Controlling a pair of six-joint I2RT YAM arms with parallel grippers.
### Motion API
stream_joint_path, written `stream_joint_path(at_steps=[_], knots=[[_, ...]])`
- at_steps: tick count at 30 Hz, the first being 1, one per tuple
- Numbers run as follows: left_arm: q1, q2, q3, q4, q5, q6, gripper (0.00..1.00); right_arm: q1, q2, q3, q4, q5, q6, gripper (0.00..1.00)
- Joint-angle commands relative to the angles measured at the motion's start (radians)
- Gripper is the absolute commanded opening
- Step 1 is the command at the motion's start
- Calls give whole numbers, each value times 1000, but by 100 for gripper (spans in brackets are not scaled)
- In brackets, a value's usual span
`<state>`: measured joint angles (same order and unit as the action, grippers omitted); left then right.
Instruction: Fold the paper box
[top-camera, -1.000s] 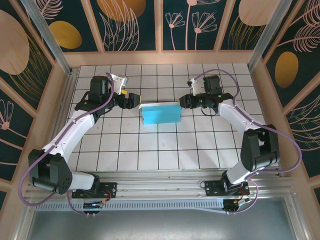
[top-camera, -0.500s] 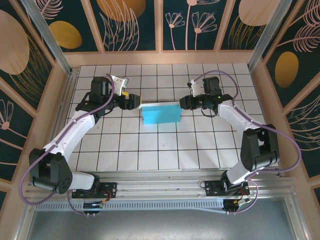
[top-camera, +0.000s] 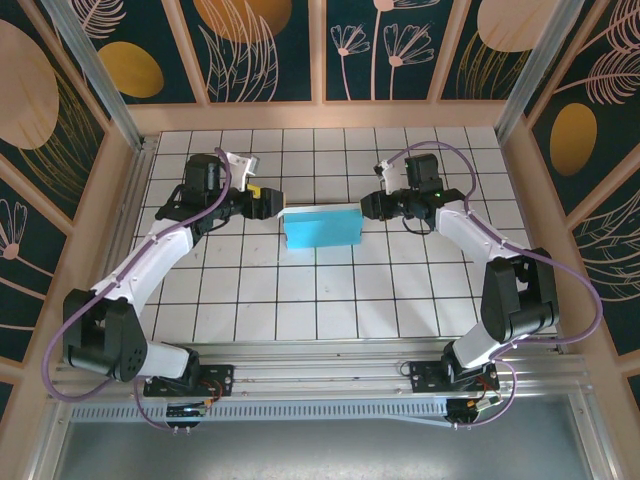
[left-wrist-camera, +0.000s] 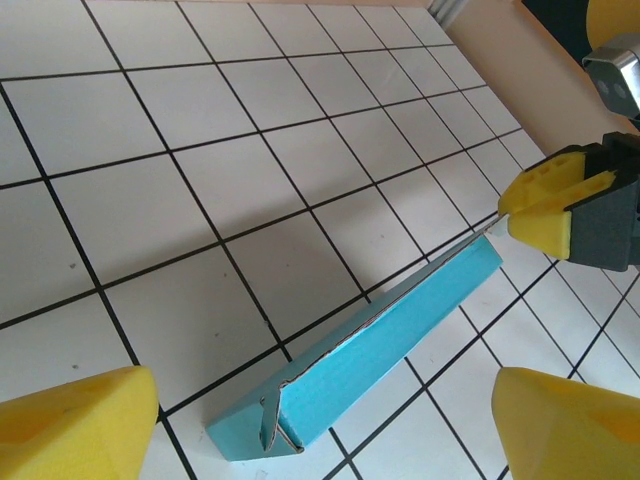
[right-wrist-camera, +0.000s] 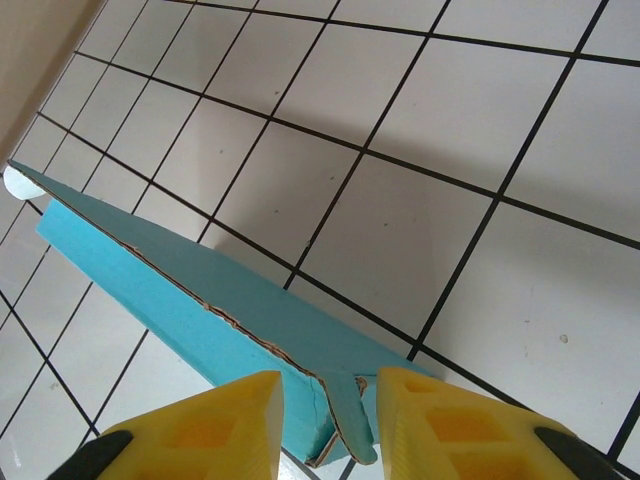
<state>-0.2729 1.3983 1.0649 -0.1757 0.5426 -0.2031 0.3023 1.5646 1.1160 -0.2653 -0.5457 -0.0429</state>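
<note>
The teal box (top-camera: 322, 228) sits in the middle of the white tiled bench (top-camera: 300, 300), already standing as a shallow rectangle. It hasn't budged in the last second. What has changed is at its two ends. The right fingers (right-wrist-camera: 200, 430) have drawn in around the loose end flap, which curls up between them. One side shows a sliver of gap, so I can't tell whether they've actually pinched it. At the other end, the left fingers (left-wrist-camera: 85, 425) have crept a little closer and now sit just beside the box, spread wide and holding nothing. The flap there looks untucked too. To me the main folding looks done and the work has come down to the ends: the right side closing on its flap, the left lining up to steady or tuck.
</note>
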Motion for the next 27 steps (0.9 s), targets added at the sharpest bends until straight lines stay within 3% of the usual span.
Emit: stream_joint_path(at_steps=[1,8,16,23,27], knots=[[0,16,-17,37,27,-26,86,12,-3,-10,13,18,3,31],[0,26,-44,63,34,-61,86,13,3,-15,5,35,-11,32],[-27,40,-51,66,3,-52,83,27,3,-3,8,46,-11,23],[-53,76,-24,19,-144,-33,66,33,-8,-2,-2,62,-18,19],[-71,113,11,-11,-162,-20,59,36,-9,4,-11,72,-21,16]])
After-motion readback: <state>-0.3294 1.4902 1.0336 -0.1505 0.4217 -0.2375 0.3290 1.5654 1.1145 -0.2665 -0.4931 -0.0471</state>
